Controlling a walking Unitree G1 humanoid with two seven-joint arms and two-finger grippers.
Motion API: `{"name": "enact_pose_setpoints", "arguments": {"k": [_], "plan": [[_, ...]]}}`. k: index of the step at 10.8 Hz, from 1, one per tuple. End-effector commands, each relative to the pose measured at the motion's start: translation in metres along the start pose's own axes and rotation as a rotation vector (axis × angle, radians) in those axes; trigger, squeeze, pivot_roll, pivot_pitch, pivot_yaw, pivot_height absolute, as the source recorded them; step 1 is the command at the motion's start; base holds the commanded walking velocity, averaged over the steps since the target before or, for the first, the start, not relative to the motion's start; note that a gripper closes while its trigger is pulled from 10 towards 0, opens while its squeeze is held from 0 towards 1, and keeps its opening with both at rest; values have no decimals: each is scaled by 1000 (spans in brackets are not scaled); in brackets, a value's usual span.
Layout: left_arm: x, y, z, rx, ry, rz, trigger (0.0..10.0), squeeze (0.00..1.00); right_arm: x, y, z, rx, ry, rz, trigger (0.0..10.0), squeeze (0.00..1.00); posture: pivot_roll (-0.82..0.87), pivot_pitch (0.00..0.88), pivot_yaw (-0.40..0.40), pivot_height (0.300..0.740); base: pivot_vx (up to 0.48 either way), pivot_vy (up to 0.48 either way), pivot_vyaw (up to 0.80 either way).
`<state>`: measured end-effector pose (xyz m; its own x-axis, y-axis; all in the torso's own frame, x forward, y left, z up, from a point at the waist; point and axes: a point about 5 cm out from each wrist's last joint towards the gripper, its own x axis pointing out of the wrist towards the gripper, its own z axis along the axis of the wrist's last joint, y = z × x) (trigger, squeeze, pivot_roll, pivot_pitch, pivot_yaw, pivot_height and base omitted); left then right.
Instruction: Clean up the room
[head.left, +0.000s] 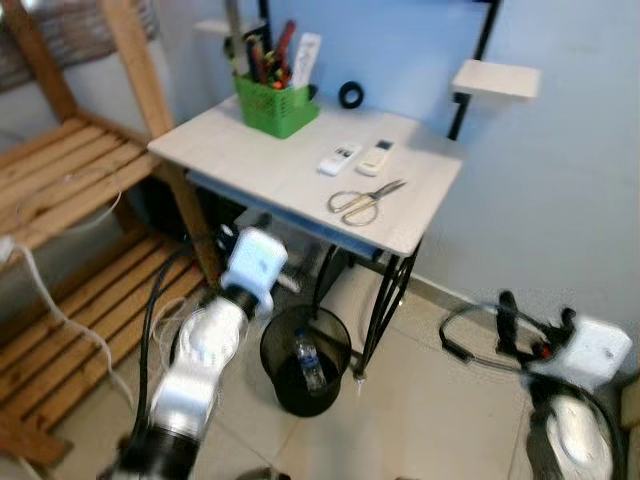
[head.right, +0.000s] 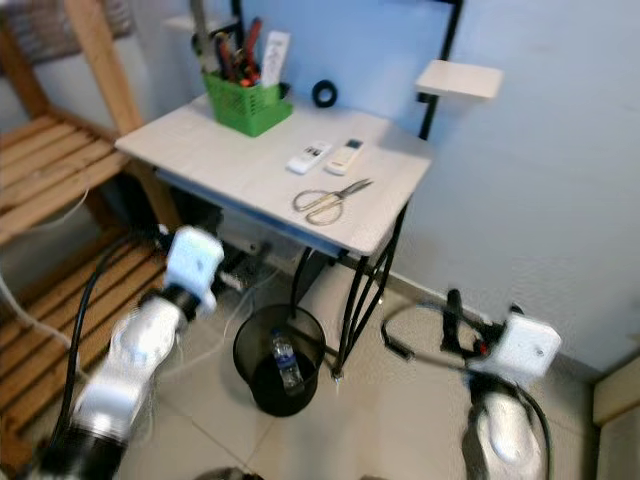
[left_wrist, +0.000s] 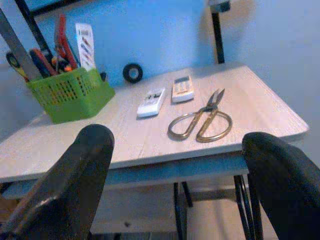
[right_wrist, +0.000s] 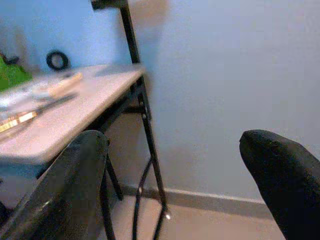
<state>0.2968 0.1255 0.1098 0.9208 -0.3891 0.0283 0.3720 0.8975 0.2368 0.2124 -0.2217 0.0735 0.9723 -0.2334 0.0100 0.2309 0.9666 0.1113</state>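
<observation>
Hanging low before the tabletop (head.left: 290, 170), the left pincer (left_wrist: 175, 165) has its fingers spread wide, pinching nothing; the right pincer (right_wrist: 175, 165) is likewise spread, off to the side by the wall. Just below and beside the left pincer, a black wastebasket (head.left: 275, 350) on the floor holds a plastic bottle (head.left: 309, 360). Beyond the left pincer lie scissors (left_wrist: 202, 121), then two remotes (left_wrist: 165, 96), a tape roll (left_wrist: 132, 72) and, to the left, a green basket (left_wrist: 70, 95) packed with tools.
</observation>
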Motion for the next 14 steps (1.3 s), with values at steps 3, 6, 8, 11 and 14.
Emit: {"name": "enact_pose_setpoints", "arguments": {"k": [3,6,8,11,14], "plan": [[12,-2,-6,-53,45,13,10000,0,2,8,-2,-44,5,45,10000,0,-2,0,68,740,0,0,-763],[18,-12,-11,-90,56,-38,10000,0,1,9,-3,-80,9,66,10000,0,-30,0,67,740,0,-320,-760],[18,-15,-11,-92,52,-56,10000,0,0,8,-4,-83,9,63,10000,0,-38,0,71,740,0,-480,-756],[23,-21,-11,-98,47,-88,10000,0,0,9,-5,-92,12,69,10000,0,-40,0,71,740,0,-480,-754],[23,-18,-18,-217,78,-57,10000,0,0,4,-5,-101,10,47,10000,0,-40,0,68,740,0,-160,-750]]}}
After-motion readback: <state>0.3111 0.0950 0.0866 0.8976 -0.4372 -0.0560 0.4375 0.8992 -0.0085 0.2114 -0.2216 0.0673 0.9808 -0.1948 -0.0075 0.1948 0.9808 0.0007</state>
